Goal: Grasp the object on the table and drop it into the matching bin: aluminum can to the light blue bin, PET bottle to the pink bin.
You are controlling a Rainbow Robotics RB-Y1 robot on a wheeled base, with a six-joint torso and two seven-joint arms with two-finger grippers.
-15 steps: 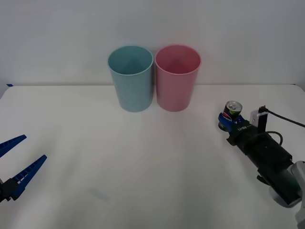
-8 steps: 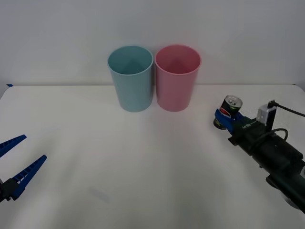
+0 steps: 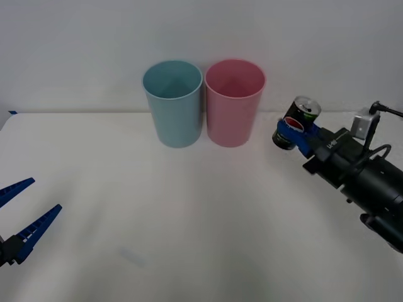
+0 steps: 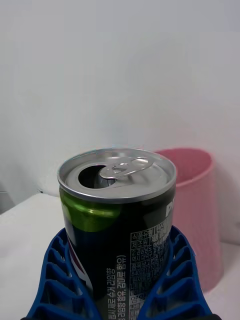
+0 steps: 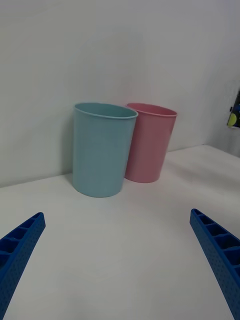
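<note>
Jaws on the left gripper [image 3: 22, 217] stand wide apart at the lower left of the front view, high over the table [image 3: 189, 220], with nothing between the two blue fingers [image 5: 17, 245]. Broad bare white surface stretches from there toward the centre and lower right of that frame. At upper centre the blue bin [image 3: 173, 104] and the pink bin [image 3: 234, 102] stand upright side by side, just about touching, near the table's far edge against the wall. Right of the pink bin, in the upper right, the right gripper [image 3: 293, 131] is clamped on the can [image 3: 297, 121], which is off the table and leans a little (silver top tilted to the right). A clear gap separates can and pink bin. In the right wrist view the can [image 4: 117, 225] sits deep between the ribbed fingers [image 4: 172, 280], pull tab up, pink bin [image 4: 197, 210] beyond it.
</note>
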